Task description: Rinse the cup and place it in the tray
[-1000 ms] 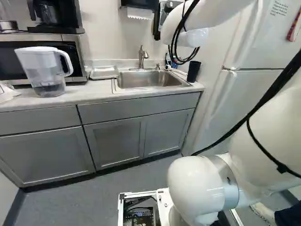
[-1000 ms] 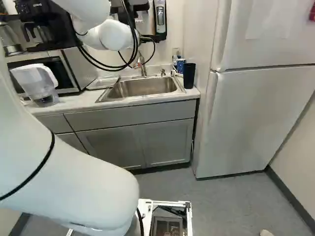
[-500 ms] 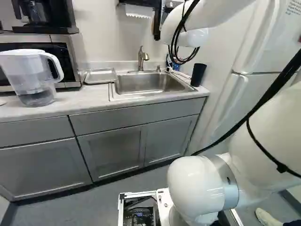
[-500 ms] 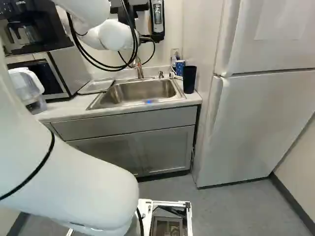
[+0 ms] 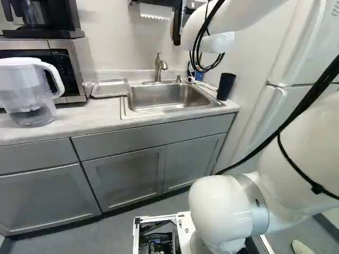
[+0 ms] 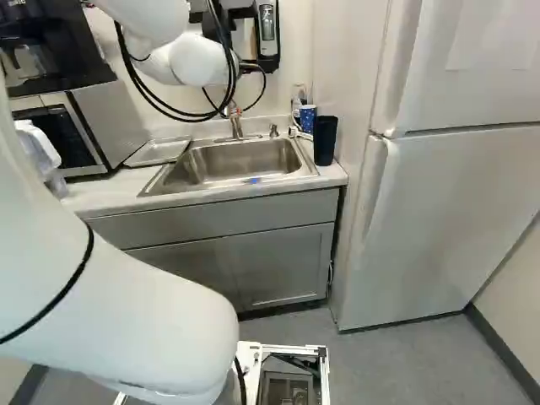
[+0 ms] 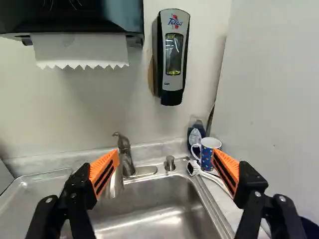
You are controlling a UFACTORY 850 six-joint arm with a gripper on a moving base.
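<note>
**Reach step: cup not gripped**
Gripper wide open, 0 items held. Blue patterned cup, likely the target, sits by the sink's back corner, near the fridge. Next: move in, straddle it, close. Rinse, tray pending.

Between my jaws, open air spans above the sink; ahead, the faucet, brush and mug bar my low way.

Soap disp.: reads "Tulsa" up top, wrist view; tiny print below its window n/r. Bottle lbl, fridge sheet: illegible.
</note>
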